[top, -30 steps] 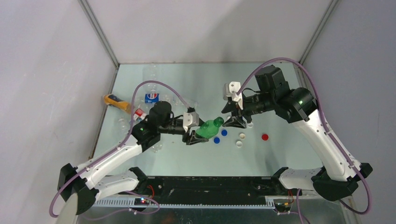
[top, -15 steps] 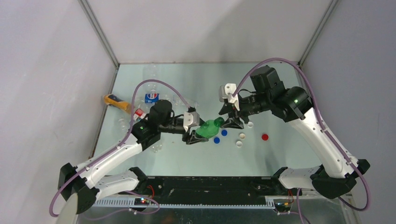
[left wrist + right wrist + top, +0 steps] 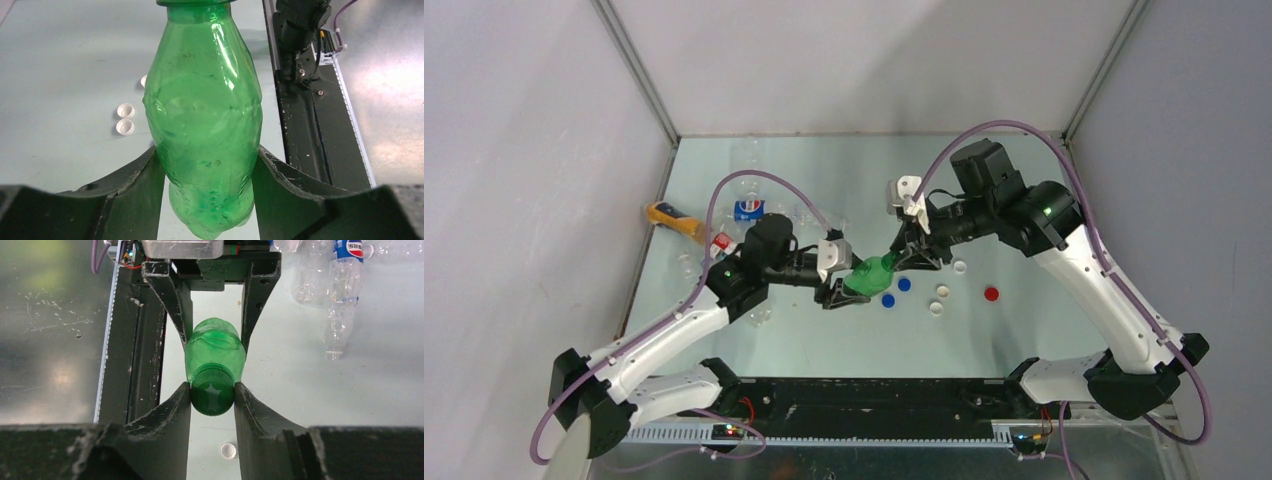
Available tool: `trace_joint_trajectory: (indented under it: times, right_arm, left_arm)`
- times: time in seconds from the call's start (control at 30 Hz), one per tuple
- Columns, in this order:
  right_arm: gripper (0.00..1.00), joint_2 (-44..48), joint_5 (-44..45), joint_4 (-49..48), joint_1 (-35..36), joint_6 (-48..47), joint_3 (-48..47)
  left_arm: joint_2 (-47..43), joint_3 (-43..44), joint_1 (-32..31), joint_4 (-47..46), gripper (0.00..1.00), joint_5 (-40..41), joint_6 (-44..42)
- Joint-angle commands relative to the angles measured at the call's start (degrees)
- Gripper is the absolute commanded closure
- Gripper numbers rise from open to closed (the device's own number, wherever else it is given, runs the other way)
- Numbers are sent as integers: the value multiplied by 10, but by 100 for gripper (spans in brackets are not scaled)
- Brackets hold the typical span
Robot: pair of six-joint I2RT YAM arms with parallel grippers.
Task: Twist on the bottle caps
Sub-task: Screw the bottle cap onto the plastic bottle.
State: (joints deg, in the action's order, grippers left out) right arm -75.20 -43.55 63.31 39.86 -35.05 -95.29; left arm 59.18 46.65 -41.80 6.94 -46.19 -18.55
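A green bottle (image 3: 867,274) hangs above the table, tilted, its lower body clamped between the fingers of my left gripper (image 3: 842,287). The left wrist view shows both pads pressed on the bottle (image 3: 205,110) by that gripper (image 3: 207,150). A green cap (image 3: 212,396) sits on the bottle's neck. My right gripper (image 3: 212,386) is shut on this cap, one jaw touching each side. From above, the right gripper (image 3: 904,257) meets the bottle's top end from the right.
Loose caps lie on the table under and right of the bottle: two blue (image 3: 888,299), a cream one (image 3: 943,292), white ones (image 3: 936,308) and a red one (image 3: 991,294). An orange-yellow bottle (image 3: 674,220) and clear labelled bottles (image 3: 749,209) lie at the left.
My right gripper has moved left onto the bottle's neck and its jaws have closed on the green cap. The left gripper and the bottle have stayed put.
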Motion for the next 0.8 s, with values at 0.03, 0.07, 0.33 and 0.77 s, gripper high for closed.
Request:
trace_joint_trajectory:
  times: [0.03, 0.07, 0.33, 0.77]
  right_arm:
    - [83, -10, 32, -33, 10, 125, -16]
    - [85, -10, 48, -40, 12, 148, -10]
    - [100, -29, 216, -101, 19, 559, 15]
    - [99, 14, 394, -149, 43, 758, 76]
  left_arm:
    - [-21, 10, -7, -92, 100, 79, 6]
    - [-28, 3, -9, -112, 100, 95, 8]
    - [-43, -22, -42, -201, 100, 273, -1]
    - [-29, -42, -103, -200, 100, 437, -16]
